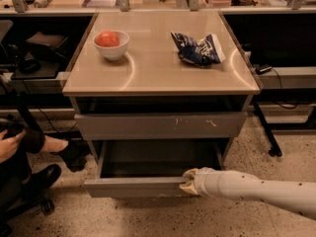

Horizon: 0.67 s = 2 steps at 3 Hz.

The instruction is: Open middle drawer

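Speckled floor (148, 217), tan tabletop (158, 68) | middle drawer (133, 186) stands pulled out at 6 o'clock, below scratched front (158, 125) | gripper (189, 181) at 5 o'clock, fingers (191, 173) pinching drawer's front edge | bowl (111, 45) 11 o'clock, chip bag (197, 49) 1 o'clock

The wide grey middle drawer (133, 187) has a plain front and a darker grey inside. At its 3 o'clock end sits the cream gripper (189, 182) on a white, dark-specked arm (256, 194). The taller grey front (158, 125) bears pale scratches. On the beige tabletop (158, 75), a white bowl (112, 50) with a red-orange fruit (107, 38) is at 10 o'clock and a crumpled blue-and-white bag (197, 48) at 2 o'clock.
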### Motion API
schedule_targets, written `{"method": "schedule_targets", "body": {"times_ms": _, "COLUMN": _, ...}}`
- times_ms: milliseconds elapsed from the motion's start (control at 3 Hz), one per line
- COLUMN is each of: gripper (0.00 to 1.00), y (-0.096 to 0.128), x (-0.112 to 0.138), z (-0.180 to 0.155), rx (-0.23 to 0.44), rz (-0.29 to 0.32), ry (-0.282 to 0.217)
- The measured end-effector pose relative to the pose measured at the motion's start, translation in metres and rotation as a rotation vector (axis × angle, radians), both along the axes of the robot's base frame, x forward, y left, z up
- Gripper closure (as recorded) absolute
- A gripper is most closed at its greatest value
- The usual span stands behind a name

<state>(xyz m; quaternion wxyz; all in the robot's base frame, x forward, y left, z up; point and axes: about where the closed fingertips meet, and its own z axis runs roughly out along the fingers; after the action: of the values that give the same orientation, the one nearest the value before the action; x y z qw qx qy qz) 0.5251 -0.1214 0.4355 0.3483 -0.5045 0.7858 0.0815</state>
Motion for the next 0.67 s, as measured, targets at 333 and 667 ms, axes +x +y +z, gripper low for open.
{"method": "schedule_targets", "body": {"times_ms": 333, "gripper": 1.0, "y": 0.0, "x": 0.0, "z": 0.0, "rx": 0.0, "rz": 0.0, "ry": 0.0}}
{"method": "schedule_targets", "body": {"times_ms": 667, "gripper": 1.0, "y": -0.002, "x": -0.014, "z": -0.005, "rx": -0.006, "rz": 0.012, "ry": -0.005}}
